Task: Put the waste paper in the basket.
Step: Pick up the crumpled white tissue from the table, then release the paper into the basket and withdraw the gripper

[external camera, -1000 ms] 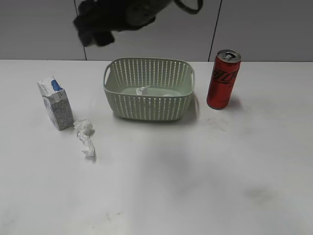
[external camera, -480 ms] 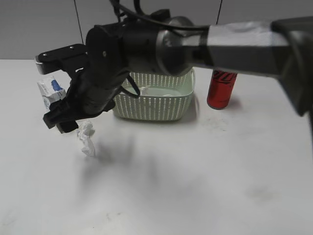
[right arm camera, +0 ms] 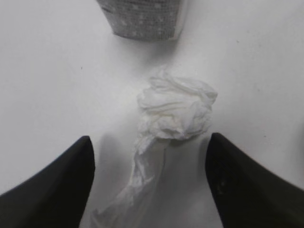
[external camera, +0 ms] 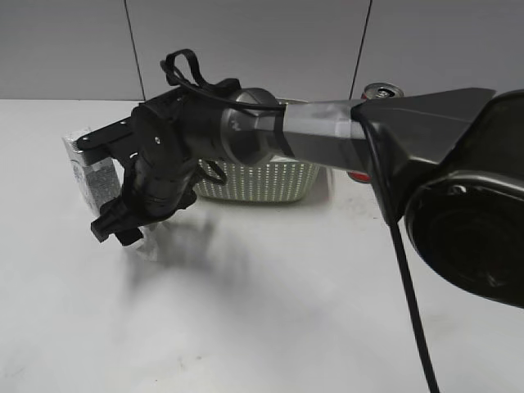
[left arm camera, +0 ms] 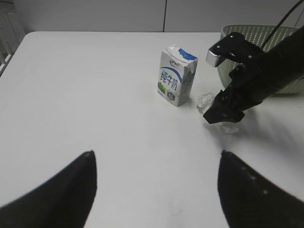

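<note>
Exterior: right tool point(external camera: 115, 229) was lowered onto bench point(external camera: 286, 311) beside one carton point(external camera: 88, 176); one basket point(external camera: 262, 182) and one can point(external camera: 381, 89) were largely hidden behind arm.

Left wrist: left tool point(left arm camera: 154, 187) was spread, empty; one waste paper point(left arm camera: 209, 102) was seen by carton.

Right wrist: fingers point(right arm camera: 52, 185) were spread astride one wad, none gripped.

A dark robot arm point(external camera: 327, 131) reaches from the right across the white table point(external camera: 286, 311). Its gripper point(external camera: 115, 228) hangs low beside a carton point(external camera: 86, 168), partly hiding the green basket point(external camera: 262, 180) and red can point(external camera: 378, 90).
</note>
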Robot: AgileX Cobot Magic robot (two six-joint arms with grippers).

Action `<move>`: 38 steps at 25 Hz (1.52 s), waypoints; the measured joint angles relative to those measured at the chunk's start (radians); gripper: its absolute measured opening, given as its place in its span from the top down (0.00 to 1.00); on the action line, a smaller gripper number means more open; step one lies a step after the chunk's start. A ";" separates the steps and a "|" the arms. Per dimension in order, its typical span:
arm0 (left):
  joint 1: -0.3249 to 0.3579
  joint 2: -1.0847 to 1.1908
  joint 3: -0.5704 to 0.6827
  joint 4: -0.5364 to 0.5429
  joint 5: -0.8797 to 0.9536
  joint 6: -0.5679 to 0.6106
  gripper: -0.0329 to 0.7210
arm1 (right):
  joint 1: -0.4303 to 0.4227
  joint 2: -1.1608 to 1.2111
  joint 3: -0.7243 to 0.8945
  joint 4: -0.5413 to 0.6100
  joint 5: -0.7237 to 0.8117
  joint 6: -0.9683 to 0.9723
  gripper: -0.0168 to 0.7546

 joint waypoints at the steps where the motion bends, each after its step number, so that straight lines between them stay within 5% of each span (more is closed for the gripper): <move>1: 0.000 0.000 0.000 0.000 0.000 0.000 0.18 | 0.000 0.001 -0.001 0.005 0.000 -0.003 0.28; 4: 0.000 0.000 0.000 0.000 0.000 0.000 0.18 | 0.000 0.005 -0.002 0.028 0.004 -0.015 0.40; 11: 0.000 0.000 0.000 0.000 0.000 0.000 0.18 | 0.000 0.005 -0.002 0.061 0.030 -0.027 0.91; 13: 0.000 0.000 0.000 0.000 0.000 0.000 0.18 | 0.000 0.005 -0.002 0.061 0.042 -0.027 0.98; 26: 0.000 0.000 0.000 0.000 0.000 0.000 0.18 | -0.002 -0.352 -0.003 0.040 0.320 -0.088 0.99; 31: 0.000 0.000 0.000 0.000 0.000 0.000 0.18 | -0.071 -0.474 -0.010 0.020 0.289 -0.106 0.99; 38: 0.000 0.000 0.000 0.000 0.000 0.000 0.18 | -0.241 -0.448 -0.010 -0.039 0.061 -0.107 0.99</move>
